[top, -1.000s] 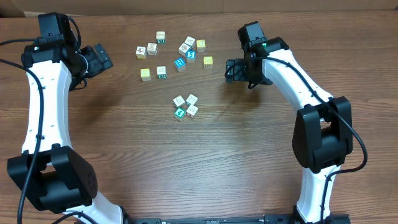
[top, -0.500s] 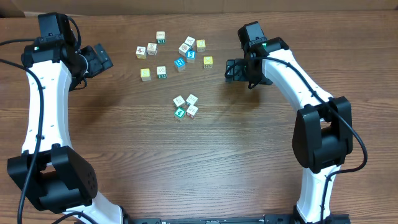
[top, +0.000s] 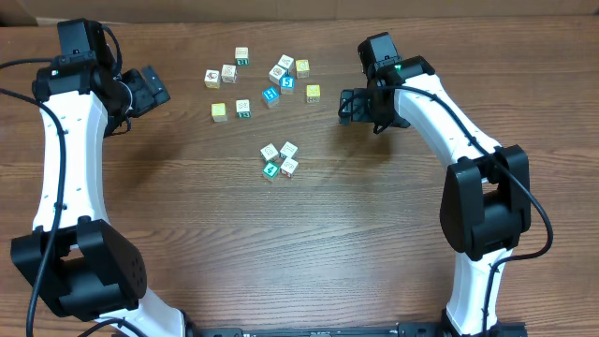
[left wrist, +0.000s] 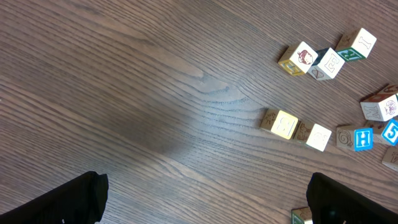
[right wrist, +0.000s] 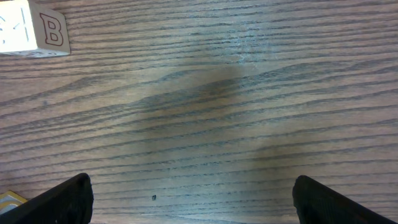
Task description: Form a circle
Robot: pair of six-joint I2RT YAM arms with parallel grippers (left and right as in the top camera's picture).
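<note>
- Nearest, the bare brown wooden table [top: 281, 253] runs between the bases of two white and black arms, at 7 and 5 o'clock.
- Near the table's middle, a touch toward 10 o'clock, sits the circle [top: 279, 160]. It is four tiny letter cubes packed close together, three with white faces and one with a teal face at the cluster's 7 o'clock corner. Neither arm touches it.
- Further back, at 1 o'clock, the right gripper [top: 348, 106] hangs over bare wood, well apart from the circle. Its wrist camera shows the black fingers [right wrist: 56, 202] spread wide with nothing between them, and a white cube lettered B [right wrist: 28, 31] at the top left corner.
- At 10 o'clock the left gripper [top: 152, 89] also has its fingers [left wrist: 62, 199] spread wide and empty.
- Farthest, around 12 o'clock, lies a loose scatter of cubes [top: 262, 80] in white, yellow and blue, between the two grippers and apart from both.
</note>
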